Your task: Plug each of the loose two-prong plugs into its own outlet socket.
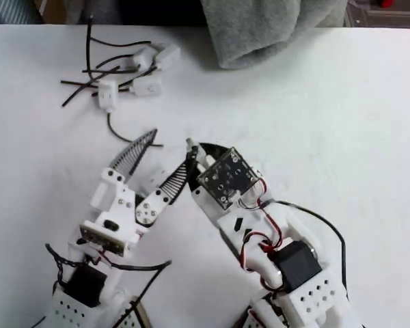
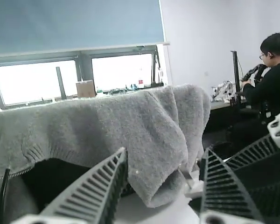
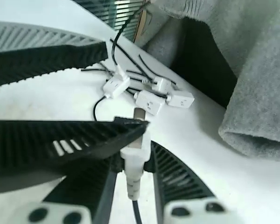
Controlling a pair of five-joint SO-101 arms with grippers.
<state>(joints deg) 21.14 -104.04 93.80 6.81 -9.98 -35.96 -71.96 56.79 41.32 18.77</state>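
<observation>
Currently pinching plug (image 3: 135,151) in right tool (image 1: 197,157), near desk (image 1: 342,102) middle, prongs aimed toward sockets (image 1: 147,85) clustered well apart by far edge. With left tool (image 1: 156,169) spread, one finger (image 1: 176,183) just beside plug, risking knock on departure: tilted plug, prongs missing slots.

Left jaws spread, right jaws clamped.
</observation>
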